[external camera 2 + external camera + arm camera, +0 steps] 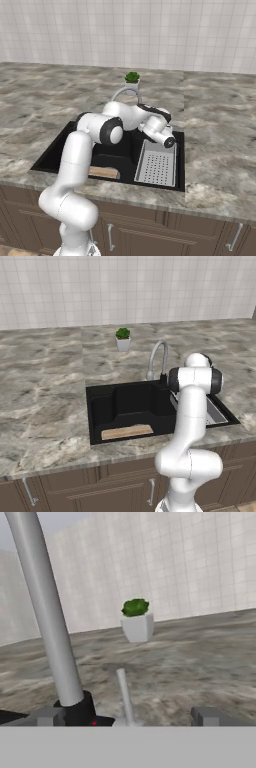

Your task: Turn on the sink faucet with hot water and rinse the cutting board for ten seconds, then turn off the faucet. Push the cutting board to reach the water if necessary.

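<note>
The black sink point(102, 406) is set into the marble counter, and the tan cutting board point(127, 431) lies flat along its front wall, also seen as cutting board point(104, 172). The silver faucet point(157, 357) arches over the basin's back edge. In the hand view the faucet spout point(47, 612) rises at the left from its dark base point(77, 707). The thin handle lever point(122, 689) stands upright between my fingertips point(207, 716). My gripper point(128, 717) is open around the lever without touching it. The water is out of view.
A grey perforated drainer tray point(156, 167) fills the sink's right part. A small potted plant point(122, 339) stands on the counter behind the faucet, before the tiled wall. My arm point(100, 130) spans the basin. Cabinet doors point(100, 491) run below the counter.
</note>
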